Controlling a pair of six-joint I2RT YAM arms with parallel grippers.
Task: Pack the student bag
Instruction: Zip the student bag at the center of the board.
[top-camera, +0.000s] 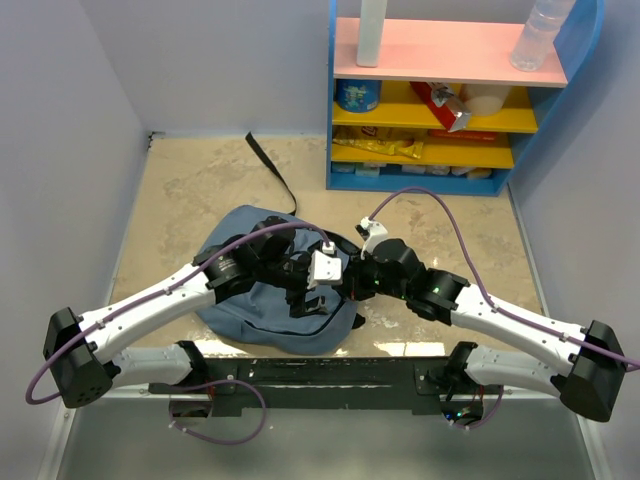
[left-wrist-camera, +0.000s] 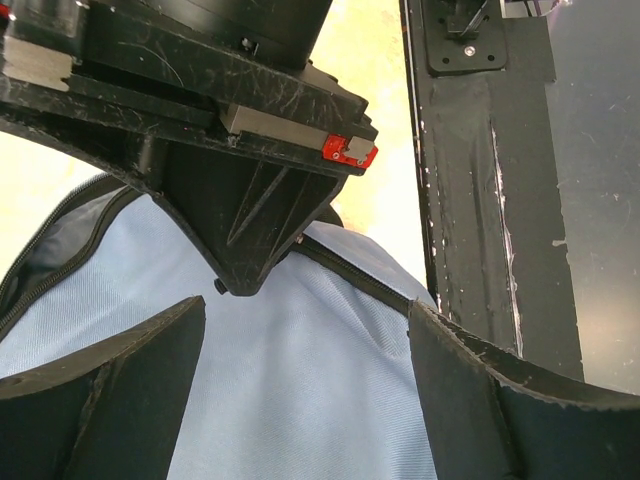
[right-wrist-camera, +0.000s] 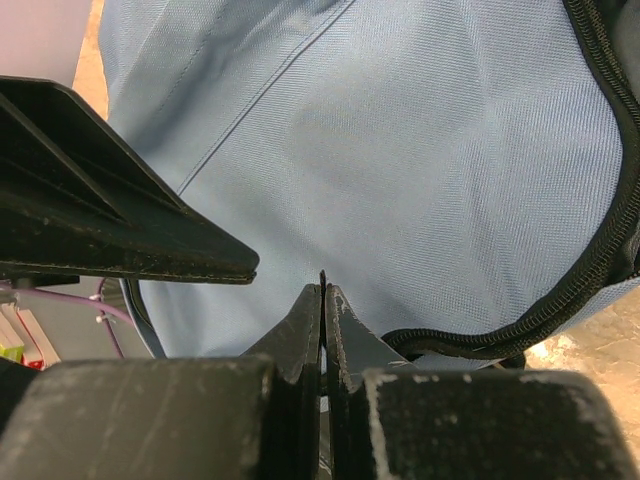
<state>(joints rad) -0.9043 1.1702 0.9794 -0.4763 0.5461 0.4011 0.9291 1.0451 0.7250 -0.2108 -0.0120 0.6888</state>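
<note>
The left gripper (left-wrist-camera: 308, 312) is held with jaws spread wide over the slate-blue backpack (top-camera: 262, 322). The right gripper (right-wrist-camera: 322, 305) is pressed together beside the zipper (right-wrist-camera: 600, 250); whether fabric is pinched cannot be told. Both arms are bent inward, meeting above the backpack, which lies near the table's (top-camera: 180, 190) near edge.
</note>
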